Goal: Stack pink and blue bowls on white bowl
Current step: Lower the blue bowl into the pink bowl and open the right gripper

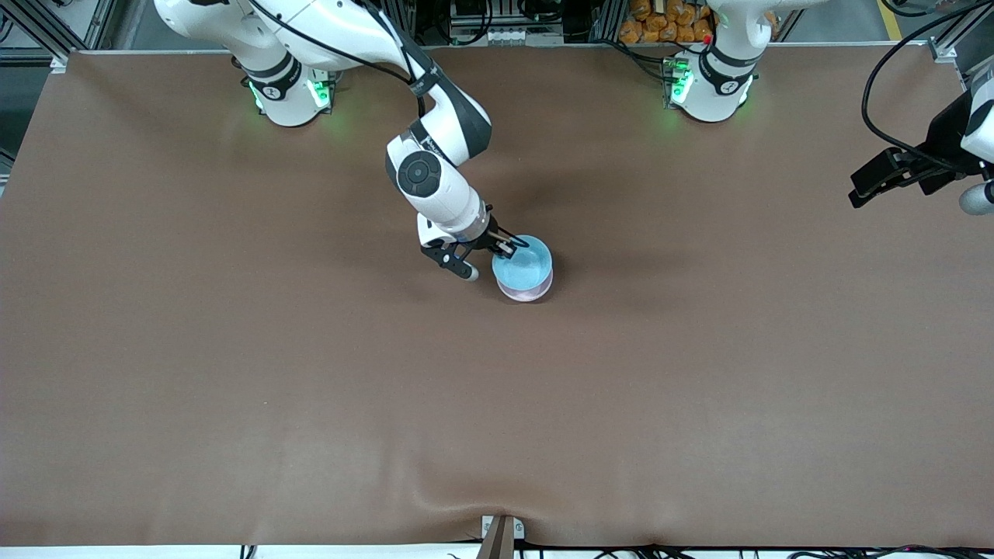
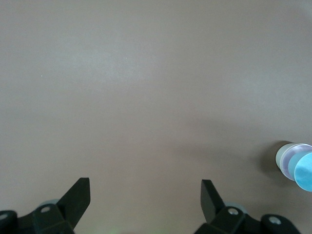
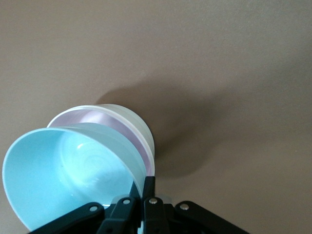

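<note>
The light blue bowl (image 1: 522,264) is held tilted over the pale pink bowl (image 1: 530,293), at the middle of the table. In the right wrist view the blue bowl (image 3: 63,170) is held over the pink bowl (image 3: 100,118), which is nested in the white bowl (image 3: 138,126). My right gripper (image 1: 509,247) is shut on the blue bowl's rim, one finger inside and one outside (image 3: 141,184). My left gripper (image 1: 862,190) waits open and empty above the table at the left arm's end. Its wrist view (image 2: 146,187) shows the bowls far off: white (image 2: 282,157), pink (image 2: 291,165), blue (image 2: 306,171).
The brown table cover (image 1: 311,404) is bare around the stack. A small metal bracket (image 1: 501,532) sits at the table edge nearest the front camera.
</note>
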Robot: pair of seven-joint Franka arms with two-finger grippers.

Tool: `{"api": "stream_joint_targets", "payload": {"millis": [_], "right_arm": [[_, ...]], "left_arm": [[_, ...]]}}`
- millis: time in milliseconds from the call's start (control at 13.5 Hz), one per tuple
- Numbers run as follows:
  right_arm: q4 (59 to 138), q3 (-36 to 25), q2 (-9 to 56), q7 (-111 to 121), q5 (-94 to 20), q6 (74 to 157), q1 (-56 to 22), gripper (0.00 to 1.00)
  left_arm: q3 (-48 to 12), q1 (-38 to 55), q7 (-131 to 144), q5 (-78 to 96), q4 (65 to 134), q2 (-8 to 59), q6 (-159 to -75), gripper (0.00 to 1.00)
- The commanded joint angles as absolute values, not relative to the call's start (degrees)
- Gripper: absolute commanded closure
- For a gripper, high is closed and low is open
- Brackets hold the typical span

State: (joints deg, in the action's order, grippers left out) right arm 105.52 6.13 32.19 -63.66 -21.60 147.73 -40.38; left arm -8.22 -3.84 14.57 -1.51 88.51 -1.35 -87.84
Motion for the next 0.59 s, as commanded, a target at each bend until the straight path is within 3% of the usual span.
{"api": "stream_joint_targets", "payload": {"millis": [0,296,369,517], "right_arm": [[104.41,6.06,32.87,-63.63,-22.41,148.36,-40.69,1.0],[104.41,5.98,33.31,-63.63,-22.24,149.33,-40.87,1.0],[104.33,6.06,33.4,-63.63,-22.24,149.33,-40.87,0.85],[104.24,5.98,33.22,-63.72,-22.24,149.33,-40.87,0.05]], "left_arm": [[-8.35,-4.31,13.01,-1.05,88.68,-1.85,-88.33,0.0],[-8.35,-4.22,13.01,-1.05,88.59,-1.67,-88.42,0.0],[-8.35,-4.22,13.01,-1.05,88.59,-1.67,-88.77,0.0],[-8.35,-4.22,13.01,-1.05,88.59,-1.67,-88.86,0.0]]}}
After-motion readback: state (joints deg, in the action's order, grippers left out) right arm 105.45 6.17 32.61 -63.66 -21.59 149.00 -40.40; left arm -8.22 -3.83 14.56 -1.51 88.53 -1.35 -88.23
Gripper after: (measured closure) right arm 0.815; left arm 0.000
